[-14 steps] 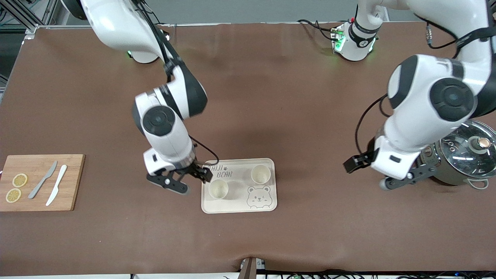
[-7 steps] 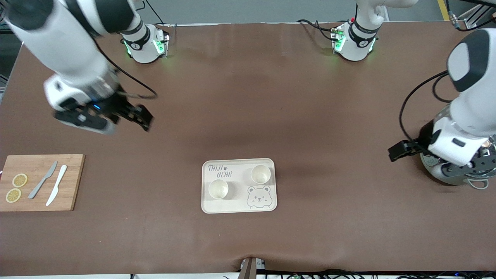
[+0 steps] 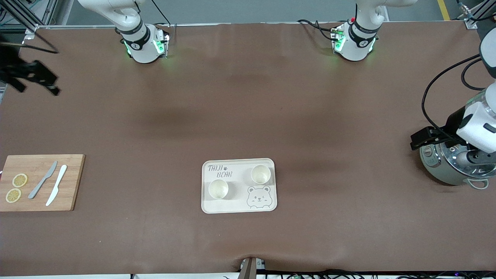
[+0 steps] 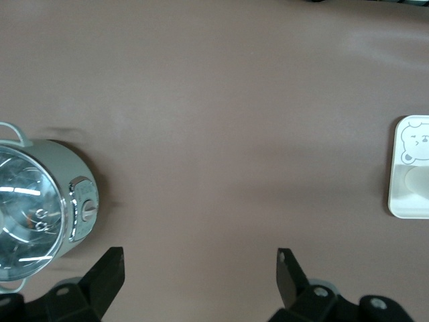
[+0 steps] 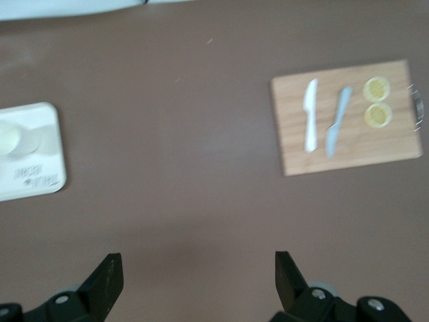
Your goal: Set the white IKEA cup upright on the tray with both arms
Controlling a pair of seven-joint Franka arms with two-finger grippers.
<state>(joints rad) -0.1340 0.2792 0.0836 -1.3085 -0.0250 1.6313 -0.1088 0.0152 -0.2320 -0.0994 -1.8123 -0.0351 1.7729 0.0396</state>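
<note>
The cream tray (image 3: 236,183) with a bear face lies on the table near the front camera, midway between the arms' ends. Two white cups stand upright on it, one (image 3: 218,189) toward the right arm's end and one (image 3: 260,174) toward the left arm's end. My left gripper (image 4: 198,268) is open and empty, up over the steel pot (image 3: 445,168). My right gripper (image 5: 198,272) is open and empty, up over the table edge at the right arm's end (image 3: 35,82). The tray also shows in the left wrist view (image 4: 409,201) and in the right wrist view (image 5: 30,171).
A wooden cutting board (image 3: 73,182) at the right arm's end holds a grey knife (image 3: 42,180), a white knife (image 3: 56,185) and two lemon slices (image 3: 19,180). The lidded pot (image 4: 33,221) stands at the left arm's end.
Both arms have pulled away from the tray and up, the right gripper toward its table end, the left gripper over the pot. The cups and tray have not moved.
</note>
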